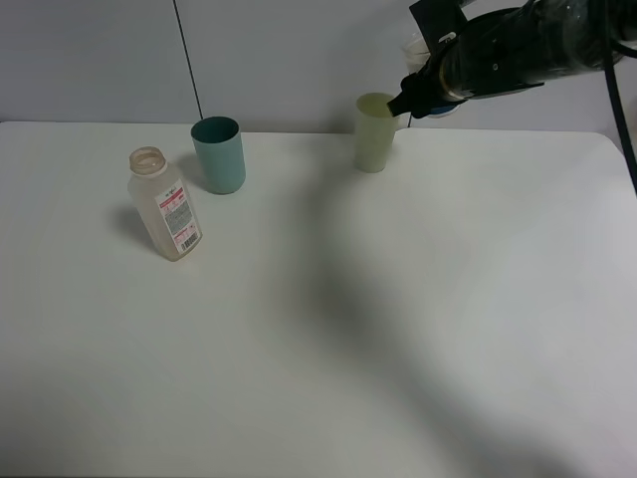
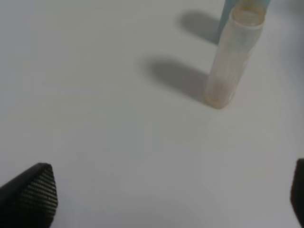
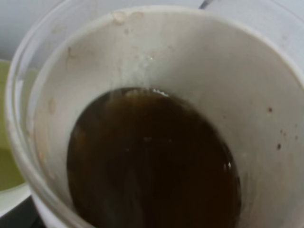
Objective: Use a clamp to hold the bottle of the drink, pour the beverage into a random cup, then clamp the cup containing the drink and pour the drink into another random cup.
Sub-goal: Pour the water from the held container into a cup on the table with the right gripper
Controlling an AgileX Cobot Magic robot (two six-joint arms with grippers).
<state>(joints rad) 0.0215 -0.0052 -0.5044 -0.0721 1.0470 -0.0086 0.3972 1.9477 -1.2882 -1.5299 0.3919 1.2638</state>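
My right gripper (image 1: 430, 85) hangs at the back right, shut on the cup containing the drink (image 1: 416, 47), a white cup with a blue band. It holds the cup just above and right of the rim of the pale yellow-green tumbler (image 1: 375, 131). The right wrist view looks down into the cup (image 3: 247, 71) at the brown beverage (image 3: 152, 166), with the tumbler (image 3: 5, 156) showing at the edge. The bottle (image 1: 164, 204) stands uncapped at the left, looking nearly empty. My left gripper (image 2: 166, 194) is open high over the table, well short of the bottle (image 2: 232, 61).
A darker teal tumbler (image 1: 219, 154) stands just behind and right of the bottle, also seen behind the bottle (image 2: 228, 12) in the left wrist view. The white table (image 1: 398, 319) ends at a grey wall close behind the cups.
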